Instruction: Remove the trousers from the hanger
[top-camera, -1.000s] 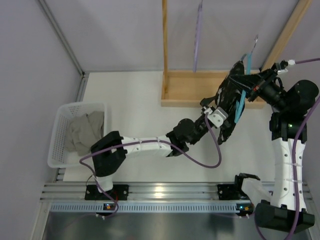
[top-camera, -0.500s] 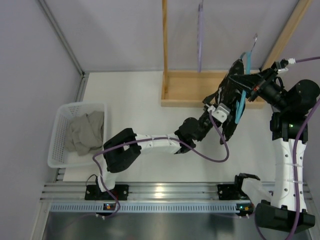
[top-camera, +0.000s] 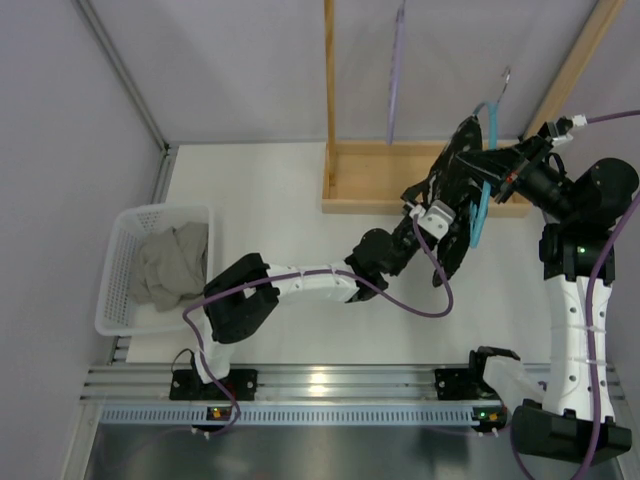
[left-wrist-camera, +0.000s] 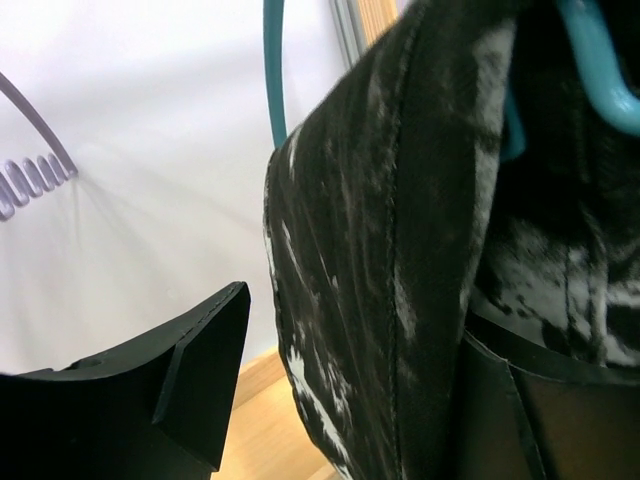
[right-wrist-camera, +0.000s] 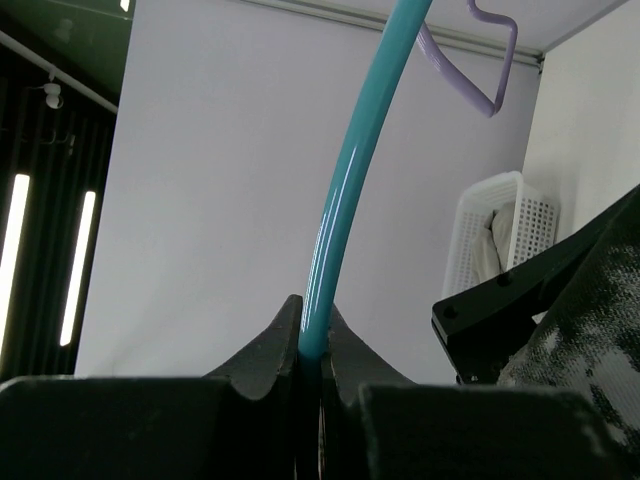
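no readable text, label, brand, number or sign in any view, none legible on the black-and-white trousers, the teal hanger, the white basket at left, or the wooden rack

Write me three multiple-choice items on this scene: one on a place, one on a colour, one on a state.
1. Where does the basket stand on the table?
A. on its left side
B. at its far right corner
C. in its middle

2. What colour is the hanger carrying the trousers?
A. purple
B. teal
C. red

3. How is the right gripper?
A. open and empty
B. shut on the hanger
C. shut on the trousers

Answers:
1 A, the top view shows it by the left edge.
2 B, the right wrist view shows a teal bar.
3 B, it pinches that bar with no gap.
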